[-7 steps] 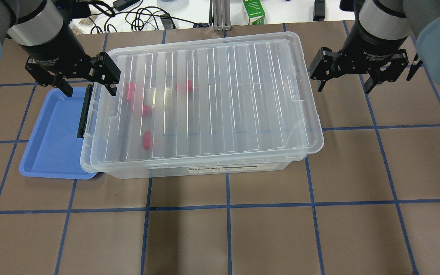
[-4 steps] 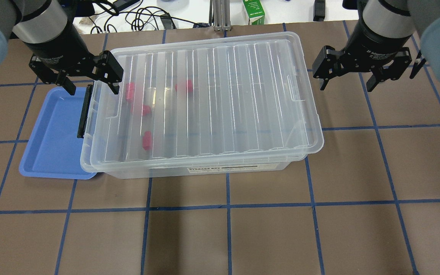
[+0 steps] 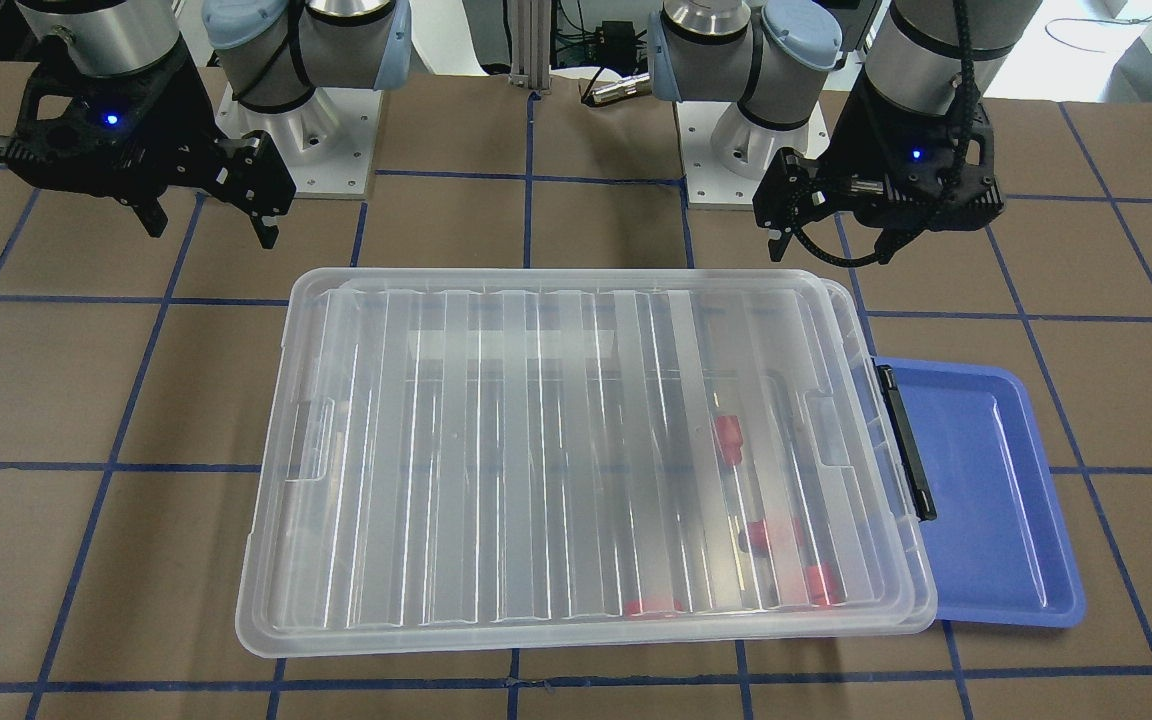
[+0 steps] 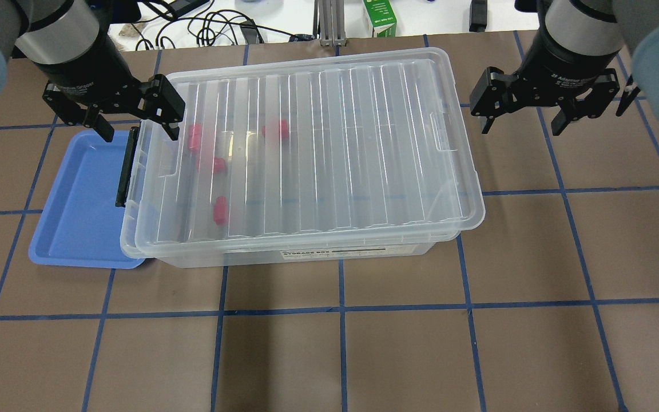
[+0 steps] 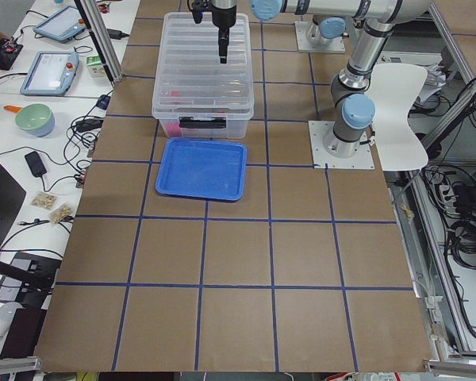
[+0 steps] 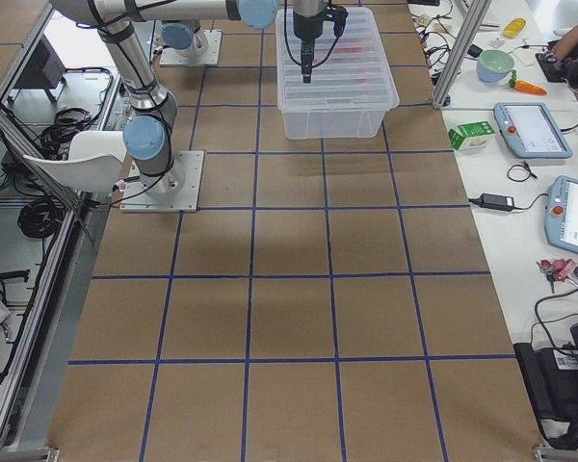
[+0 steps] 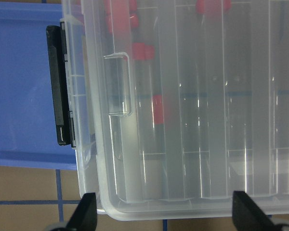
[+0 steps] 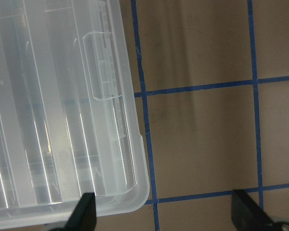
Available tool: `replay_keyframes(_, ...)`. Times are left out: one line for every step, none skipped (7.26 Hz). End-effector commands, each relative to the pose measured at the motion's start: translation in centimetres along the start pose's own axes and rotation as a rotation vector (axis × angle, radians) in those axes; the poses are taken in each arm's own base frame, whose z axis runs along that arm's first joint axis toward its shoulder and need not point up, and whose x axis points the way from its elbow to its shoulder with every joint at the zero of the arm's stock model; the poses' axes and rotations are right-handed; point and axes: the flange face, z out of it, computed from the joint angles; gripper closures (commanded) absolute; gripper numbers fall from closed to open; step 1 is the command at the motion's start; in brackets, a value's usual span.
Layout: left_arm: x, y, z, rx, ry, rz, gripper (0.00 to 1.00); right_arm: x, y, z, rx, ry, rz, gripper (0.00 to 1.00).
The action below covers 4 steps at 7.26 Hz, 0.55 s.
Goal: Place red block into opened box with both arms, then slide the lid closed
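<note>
The clear box (image 4: 306,254) stands mid-table with the ribbed lid (image 4: 318,154) lying over nearly all of it. A narrow strip of the box's rim and the black latch (image 4: 126,166) show at the left end. Several red blocks (image 4: 194,137) lie inside near that end, blurred through the lid. My left gripper (image 4: 138,136) hangs open above the latch end, and its wrist view shows the fingertips (image 7: 86,214) spread wide with nothing between them. My right gripper (image 4: 521,129) hangs open over bare table just right of the box, near the lid's corner (image 8: 130,192).
A blue tray (image 4: 78,200) lies at the box's left end, partly under it. A green carton (image 4: 380,18) and cables (image 4: 203,23) sit beyond the table's far edge. Brown matting with blue grid lines stretches in front of the box.
Both grippers have drifted slightly to the right and stayed open. The lid, the box and the blocks have not moved.
</note>
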Motion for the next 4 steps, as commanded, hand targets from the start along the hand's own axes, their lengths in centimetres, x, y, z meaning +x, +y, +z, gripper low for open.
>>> replay_keyframes(0.03, 0.17, 0.06, -0.002, 0.002, -0.002, 0.0, -0.16, 0.03, -0.14, 0.002, -0.007, 0.0, 0.0)
replay_keyframes(0.06, 0.25, 0.13, -0.003, 0.005, -0.008, 0.0, -0.05, 0.05, 0.08, -0.002, -0.002, 0.0, 0.0)
replay_keyframes(0.06, 0.3, 0.06, -0.001, 0.005, -0.01, 0.0, 0.0, 0.02, -0.07, 0.002, 0.003, 0.0, 0.0)
replay_keyframes(0.06, 0.25, 0.13, -0.003, 0.005, -0.011, 0.0, -0.14, 0.08, -0.22, 0.004, -0.005, -0.001, 0.0)
